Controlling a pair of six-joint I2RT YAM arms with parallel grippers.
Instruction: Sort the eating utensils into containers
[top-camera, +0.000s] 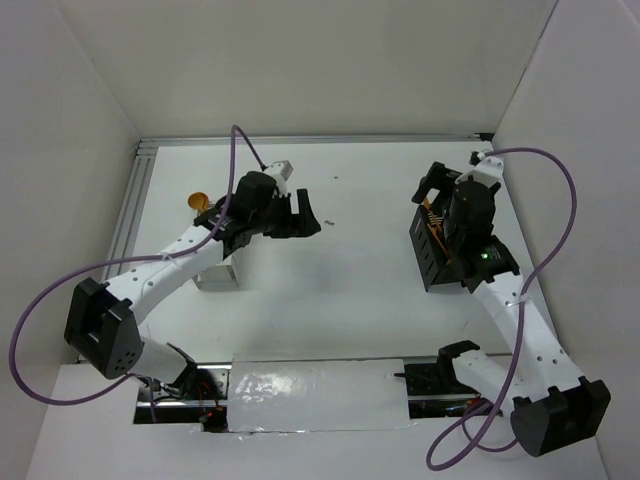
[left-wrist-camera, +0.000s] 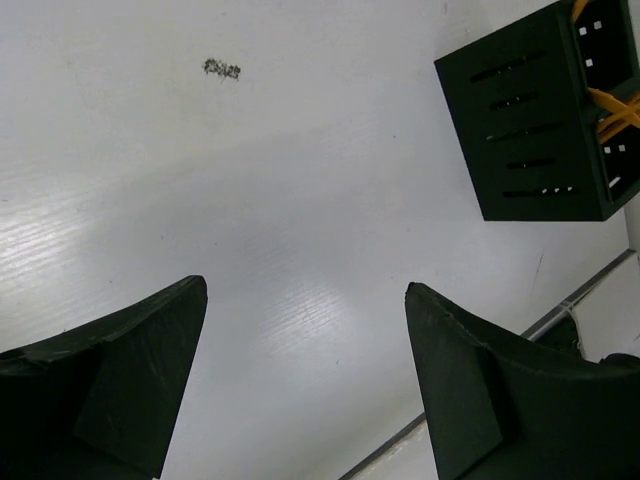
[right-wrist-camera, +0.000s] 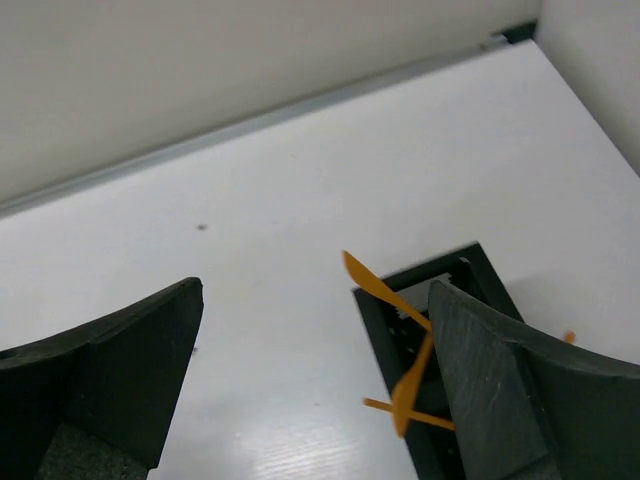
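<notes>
Largely hidden under the left arm: the white caddy. The right gripper is fully spread and empty. The orange utensils stand in the black caddy, just beside one finger. The left gripper is likewise spread and empty, well apart from the black caddy.

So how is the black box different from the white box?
The black box is dark and sits on the right; the white box is pale and sits on the left. The black box shows its slotted wall plainly, while the white box is mostly hidden under the left arm. Orange utensils lie in the black box; what the white box holds cannot be seen. Both are small boxes on the table.
</notes>
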